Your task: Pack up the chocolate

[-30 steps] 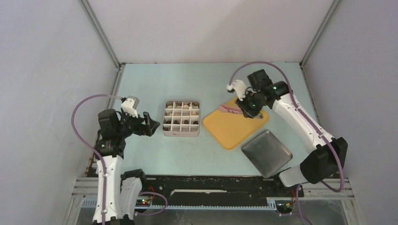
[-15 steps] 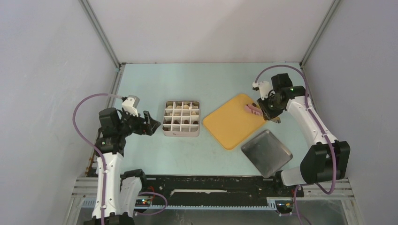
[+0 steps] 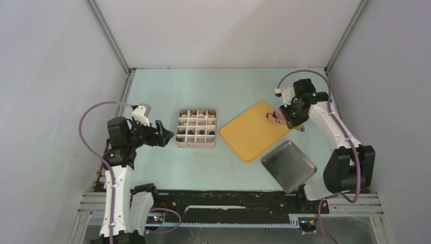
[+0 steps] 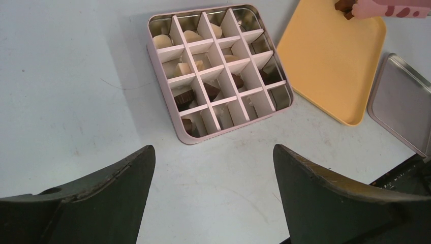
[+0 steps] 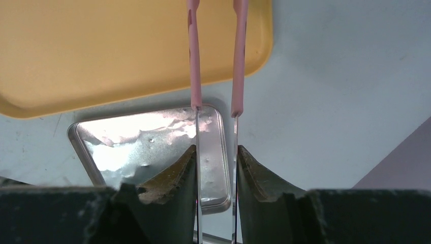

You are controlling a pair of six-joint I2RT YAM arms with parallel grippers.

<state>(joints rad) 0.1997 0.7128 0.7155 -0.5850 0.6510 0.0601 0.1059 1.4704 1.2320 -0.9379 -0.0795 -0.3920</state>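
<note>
Now pink tongs (image 4: pixel 391 9) held by the right gripper (image 5: pixel 216 152) reach for a dark chocolate (image 4: pixel 343 6) with spread tips.

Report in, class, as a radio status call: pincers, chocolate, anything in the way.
Left pincer open, hovering near box. Right pincer holding pink tongs, dark chocolate at tips, by yellow tray. Nothing blocking the box.

The divided box (image 3: pixel 196 128) stands on the table (image 3: pixel 203 86), to the left of the tray (image 3: pixel 251 137). In several of its compartments lie chocolates (image 4: pixel 192 36). The lid (image 3: pixel 288 166) lies just beside the tray, at its near right. The tongs (image 3: pixel 275 118) are over the tray's far right corner.
</note>
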